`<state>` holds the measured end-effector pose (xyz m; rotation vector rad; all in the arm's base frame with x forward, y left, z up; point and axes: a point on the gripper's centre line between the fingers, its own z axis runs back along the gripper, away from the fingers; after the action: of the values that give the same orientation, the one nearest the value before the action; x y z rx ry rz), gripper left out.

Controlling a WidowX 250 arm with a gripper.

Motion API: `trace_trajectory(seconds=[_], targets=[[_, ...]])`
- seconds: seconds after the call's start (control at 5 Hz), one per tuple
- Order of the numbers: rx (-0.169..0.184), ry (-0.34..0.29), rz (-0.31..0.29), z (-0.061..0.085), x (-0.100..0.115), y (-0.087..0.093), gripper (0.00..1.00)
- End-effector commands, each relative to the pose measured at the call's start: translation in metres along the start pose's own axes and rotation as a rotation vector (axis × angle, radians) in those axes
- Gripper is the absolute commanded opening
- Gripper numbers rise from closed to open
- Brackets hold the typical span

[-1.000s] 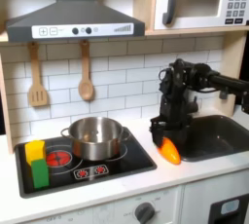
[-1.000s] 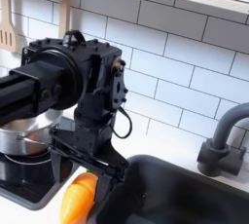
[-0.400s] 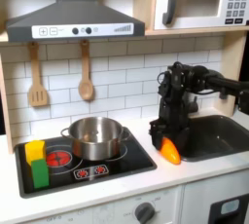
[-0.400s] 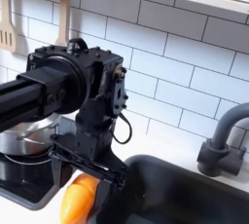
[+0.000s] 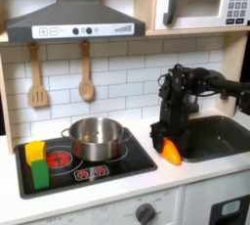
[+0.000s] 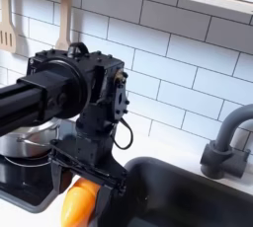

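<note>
One black robot arm [image 5: 200, 82] reaches in from the first exterior view's right, bends at the elbow and drops nearly straight down over the strip of countertop [image 5: 146, 180] between stove and sink. Its tool [image 5: 168, 139] points downward with the fingers open around an orange carrot [image 5: 171, 152]; in the second exterior view the open fingers stand either side of the carrot's upper end, the rest lying on the countertop, just beside the sink's edge. A dark sink [image 5: 220, 136] lies at the first exterior view's right; what it holds cannot be told. A steel pot [image 5: 96, 138] stands on the black stovetop [image 5: 88, 170], well apart from the carrot. Yellow and green blocks [image 5: 37, 163] sit at the stovetop's left edge.
</note>
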<state>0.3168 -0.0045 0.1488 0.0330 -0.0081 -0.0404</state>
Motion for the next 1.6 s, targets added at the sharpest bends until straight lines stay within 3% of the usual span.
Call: trace_trajectory(seconds=[0.0,0.2,0.4,0.6,1.0,1.4], targets=[[-0.011,0.014,-0.008,-0.009,0.005,-0.001,1.0],[-0.015,0.022,-0.018,-0.012,0.005,-0.001,0.0],[-0.012,0.015,-0.033,-0.012,0.003,-0.001,0.0],[-0.018,-0.012,-0.053,-0.001,0.009,-0.002,0.0],[-0.004,-0.081,-0.018,0.031,0.027,0.006,0.0],[0.022,-0.115,0.04,0.047,0.031,0.028,0.0]])
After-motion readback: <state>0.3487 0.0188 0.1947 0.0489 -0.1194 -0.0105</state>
